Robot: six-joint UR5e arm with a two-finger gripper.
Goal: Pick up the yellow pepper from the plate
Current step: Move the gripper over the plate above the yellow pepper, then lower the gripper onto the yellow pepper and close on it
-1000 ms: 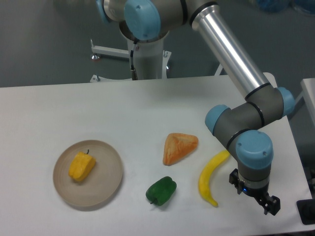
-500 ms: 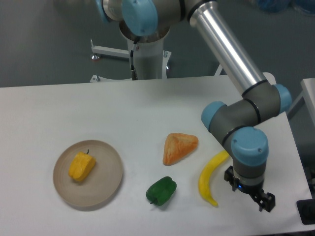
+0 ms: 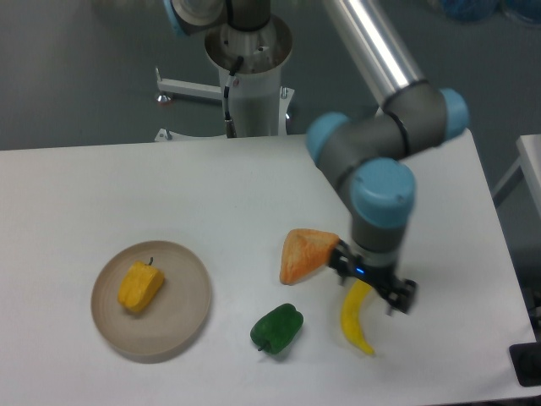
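The yellow pepper [image 3: 139, 286] lies on the plate [image 3: 188, 317] at the counter's [image 3: 127, 186] left, stem pointing toward me. The claw [image 3: 372, 283] hangs over the banana [image 3: 355, 317], well apart from it, carrying nothing; whether its fingers are spread I cannot tell. I'd say it should cross above the orange wedge [image 3: 306, 252] and green pepper [image 3: 276, 328], then drop straight down with fingers wide across the pepper's narrow sides.
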